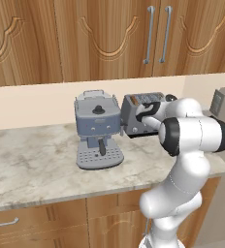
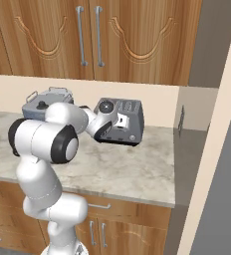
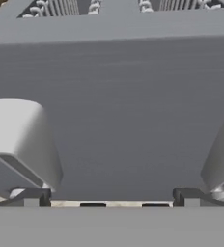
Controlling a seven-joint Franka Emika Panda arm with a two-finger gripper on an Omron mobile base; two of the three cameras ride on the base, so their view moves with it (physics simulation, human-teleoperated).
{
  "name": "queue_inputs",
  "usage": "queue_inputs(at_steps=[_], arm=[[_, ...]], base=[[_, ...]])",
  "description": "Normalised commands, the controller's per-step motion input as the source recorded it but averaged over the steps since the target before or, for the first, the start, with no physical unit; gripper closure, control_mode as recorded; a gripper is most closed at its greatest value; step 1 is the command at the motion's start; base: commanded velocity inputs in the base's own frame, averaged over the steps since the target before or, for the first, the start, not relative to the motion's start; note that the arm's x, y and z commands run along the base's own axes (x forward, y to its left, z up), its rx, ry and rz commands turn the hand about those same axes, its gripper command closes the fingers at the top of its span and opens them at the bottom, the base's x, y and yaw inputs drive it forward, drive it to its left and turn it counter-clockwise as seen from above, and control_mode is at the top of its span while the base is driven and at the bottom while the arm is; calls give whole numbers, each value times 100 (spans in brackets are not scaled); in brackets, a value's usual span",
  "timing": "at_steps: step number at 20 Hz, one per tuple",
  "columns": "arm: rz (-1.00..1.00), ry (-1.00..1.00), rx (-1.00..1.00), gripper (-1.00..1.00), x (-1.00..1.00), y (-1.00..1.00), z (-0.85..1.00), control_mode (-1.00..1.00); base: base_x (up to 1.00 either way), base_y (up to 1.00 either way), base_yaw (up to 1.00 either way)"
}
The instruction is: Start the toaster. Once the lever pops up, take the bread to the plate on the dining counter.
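The grey toaster (image 1: 129,120) (image 2: 132,122) stands on the marble worktop against the back wall, to the right of the espresso machine. My gripper (image 1: 144,116) (image 2: 118,122) (image 3: 119,144) is pressed up close to the toaster's side face, jaws open and wide apart with nothing between them. In the hand view the toaster's (image 3: 114,82) flat grey wall is very near, with its top slots along the upper edge and a pale finger (image 3: 24,140) at each side. The bread is just visible in the left slot. The plate and the dining counter are out of view.
A blue-grey espresso machine (image 1: 97,128) (image 2: 38,105) sits just left of the toaster. Wooden wall cabinets (image 1: 109,38) hang above the worktop (image 1: 32,164). At the right a side wall (image 2: 207,149) with a socket (image 2: 180,119) closes the counter's end.
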Motion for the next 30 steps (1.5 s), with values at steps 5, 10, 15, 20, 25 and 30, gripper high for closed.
queue_inputs(at_steps=[5, 10, 15, 20, 25, 30], arm=[[0, -1, 0, -100, 0, 0, 7, -100], [0, -6, 0, -100, -8, 0, 8, -100], [0, -9, 0, -100, -19, 0, 13, -100], [0, -7, 0, -100, -10, 0, 19, -100], [0, -2, 0, -100, 0, 0, 27, -100], [0, -5, 0, -100, 0, 1, 23, -100]], base=[[0, 0, 0], [0, 0, 0], [0, 0, 0], [0, 0, 0], [0, 0, 0], [0, 0, 0]])
